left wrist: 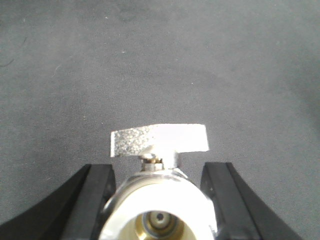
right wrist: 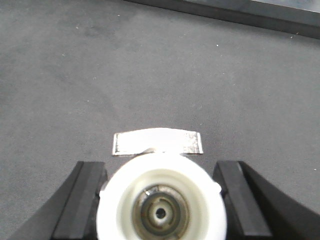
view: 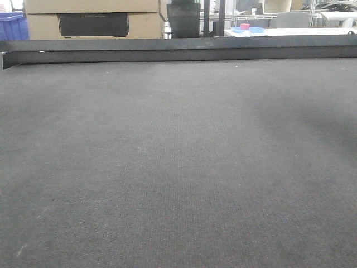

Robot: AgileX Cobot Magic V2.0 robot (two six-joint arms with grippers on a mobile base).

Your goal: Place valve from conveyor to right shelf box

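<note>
Background: cardboard boxes and a blue crate beyond a black rail. Worktop: the conveyor, dark grey and woven. The left jaws are closed narrow on a valve, its handle uppermost. The right jaws likewise grip a second valve. Whether either rests on the conveyor cannot be told. Judged step: grasp made, transfer pending. The next move calls for a clean lift and a carry rightward. The shelf box is not in view.

Grey weave, silver valve
The conveyor is showing fine dark grey weave, its rail black; the valve is gleaming speckled silver.
</note>
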